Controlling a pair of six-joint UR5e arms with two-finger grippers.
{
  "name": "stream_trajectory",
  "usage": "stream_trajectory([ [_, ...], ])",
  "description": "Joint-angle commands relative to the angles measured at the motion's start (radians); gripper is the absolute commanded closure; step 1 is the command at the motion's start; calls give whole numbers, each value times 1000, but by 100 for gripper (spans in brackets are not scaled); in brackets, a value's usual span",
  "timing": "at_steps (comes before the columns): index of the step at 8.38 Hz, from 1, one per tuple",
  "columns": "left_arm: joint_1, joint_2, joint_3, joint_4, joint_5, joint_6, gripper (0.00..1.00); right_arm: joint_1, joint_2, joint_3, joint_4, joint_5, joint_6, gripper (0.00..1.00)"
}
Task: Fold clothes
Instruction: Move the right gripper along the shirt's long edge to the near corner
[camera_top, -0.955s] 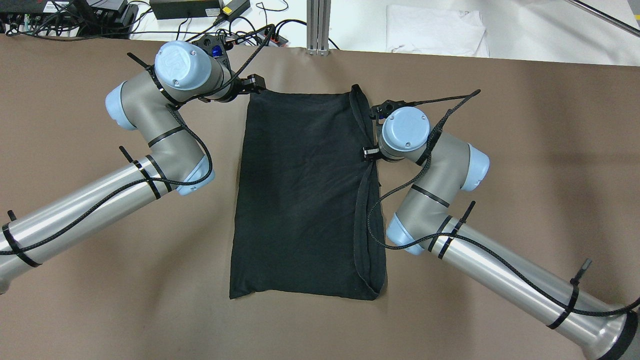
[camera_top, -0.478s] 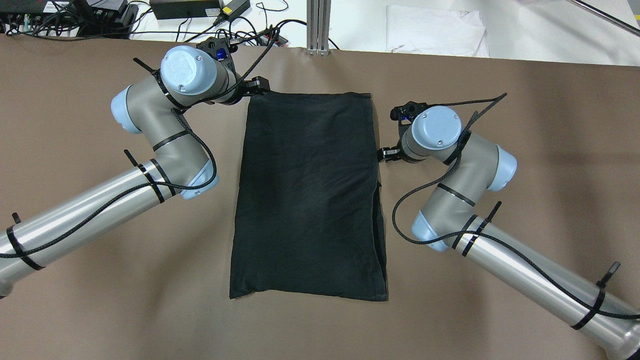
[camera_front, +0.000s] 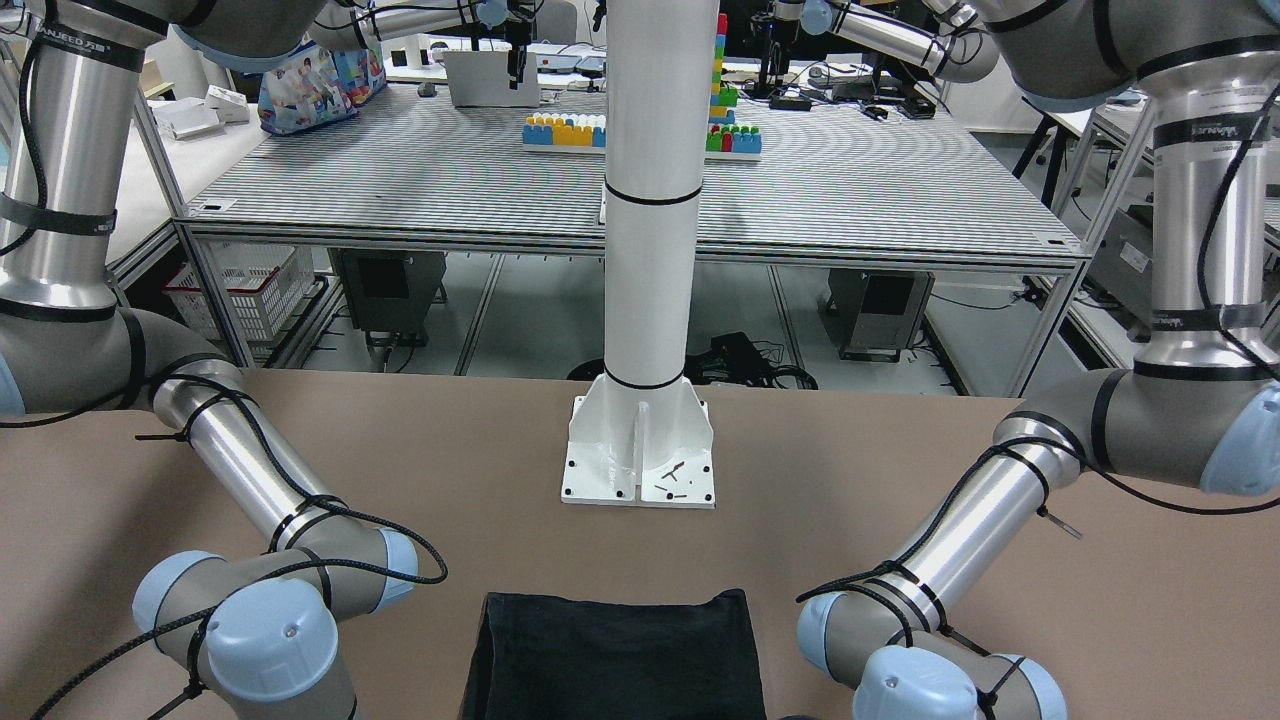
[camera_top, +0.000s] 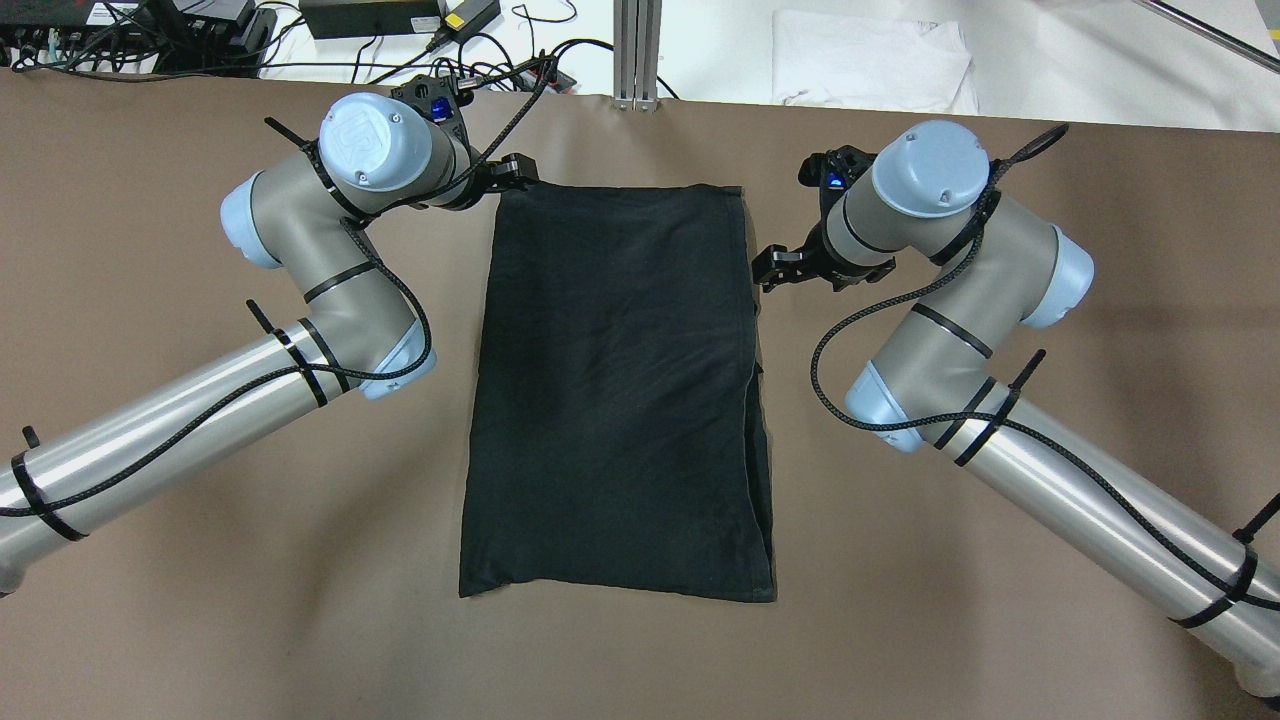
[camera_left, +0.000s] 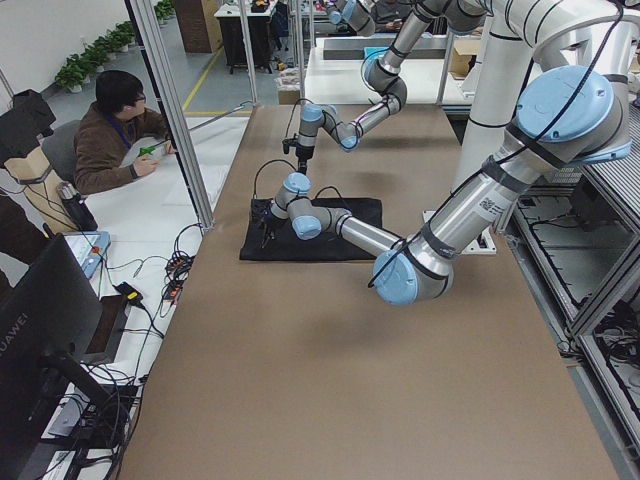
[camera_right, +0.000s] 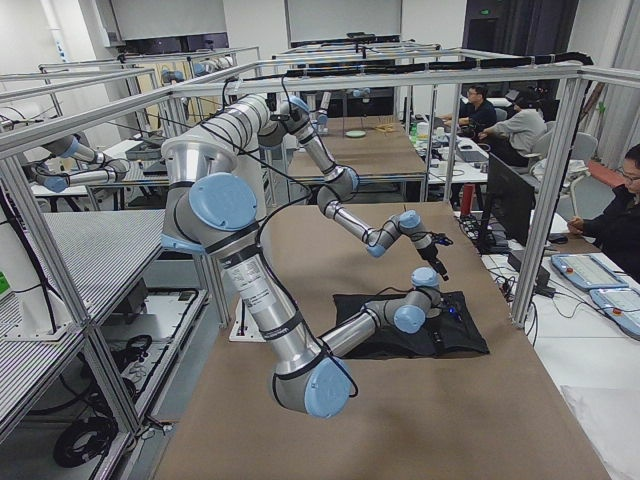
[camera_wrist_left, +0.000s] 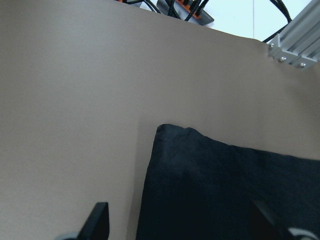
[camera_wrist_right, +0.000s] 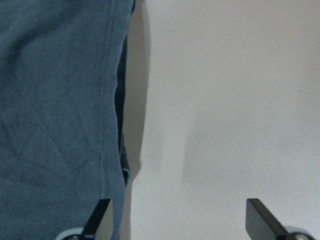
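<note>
The black garment (camera_top: 615, 390) lies flat on the brown table (camera_top: 1000, 600) as a long rectangle, a doubled layer along its right edge. It also shows in the front-facing view (camera_front: 615, 650), below the white pillar's base plate (camera_front: 640, 460). My left gripper (camera_top: 510, 175) is open at the garment's far left corner; in the left wrist view (camera_wrist_left: 179, 210) its fingers (camera_wrist_left: 100, 220) straddle that corner (camera_wrist_left: 225, 190). My right gripper (camera_top: 780, 268) is open and empty, just right of the garment's right edge; the right wrist view (camera_wrist_right: 177, 205) shows the hem (camera_wrist_right: 55, 100) beside one finger (camera_wrist_right: 97, 215).
An aluminium post (camera_top: 637, 50), cables and a power box (camera_top: 370, 15) sit beyond the table's far edge, with a white cloth (camera_top: 870, 60) at the back right. The white pillar (camera_front: 650, 200) stands at the robot's side of the table. An operator (camera_left: 115, 130) sits past the far edge.
My right gripper let go of the garment's lifted right edge, which dropped flat, and moved right and toward the far side. The left arm barely moved.
</note>
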Motion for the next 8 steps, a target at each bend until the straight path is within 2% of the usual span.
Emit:
stream_trajectory([
  [1,0,3,0,-2,-2,0,0,-45,-7,132,15,30,287,6],
  [2,0,5,0,-3,-2,1,0,-109,-1,143,49,24,390,6],
  [4,0,6,0,-3,1,0,0,-195,-34,142,208,-32,498,6],
  [6,-2,8,0,-3,1,0,0,-242,-53,142,253,-62,529,6],
  [8,-2,8,0,-3,1,0,0,-260,-125,142,309,-74,529,6],
])
